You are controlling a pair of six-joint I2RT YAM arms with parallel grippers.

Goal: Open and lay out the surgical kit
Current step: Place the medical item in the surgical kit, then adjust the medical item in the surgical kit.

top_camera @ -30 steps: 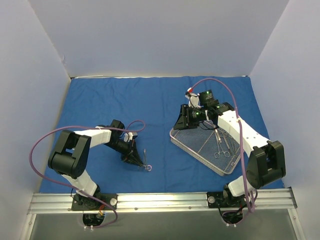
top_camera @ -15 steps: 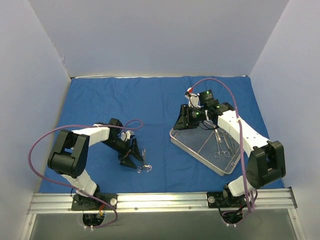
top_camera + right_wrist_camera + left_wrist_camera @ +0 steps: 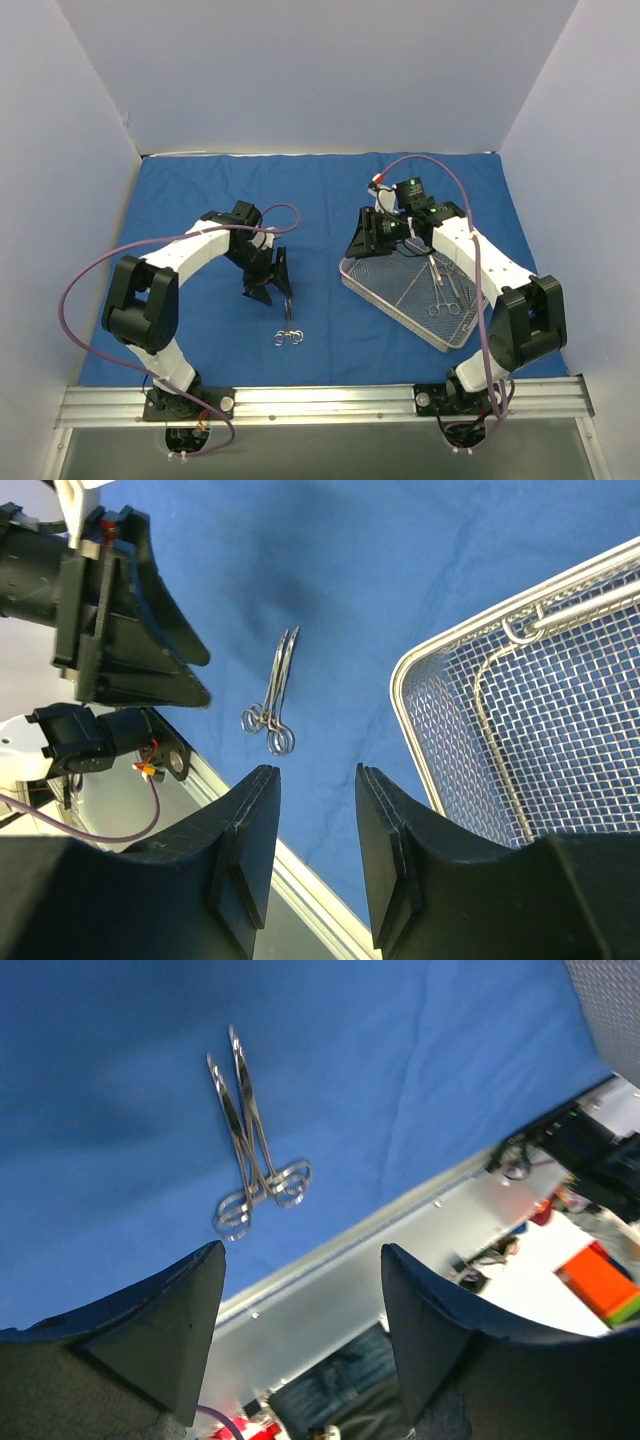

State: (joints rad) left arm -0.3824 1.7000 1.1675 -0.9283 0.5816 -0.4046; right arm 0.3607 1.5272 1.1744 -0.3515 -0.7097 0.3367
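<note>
With the royal-blue cloth wrap [image 3: 200, 200] spread flat, two pairs of forceps [image 3: 288, 335] are being displayed on it beneath the open, empty left gripper [image 3: 272, 290]. Several instruments [image 3: 447, 290] are being kept in the wire-mesh tray [image 3: 395, 315], awaiting the right gripper [image 3: 375, 238], parted on nothing.

One blue cloth wrap [image 3: 200, 200] is counted, with one wire-mesh tray [image 3: 385, 282] on its right side. Ring-handled forceps [image 3: 288, 325] are seen at the near left: two pairs lying together. Roughly three instruments [image 3: 445, 290] are made out inside the tray.
</note>
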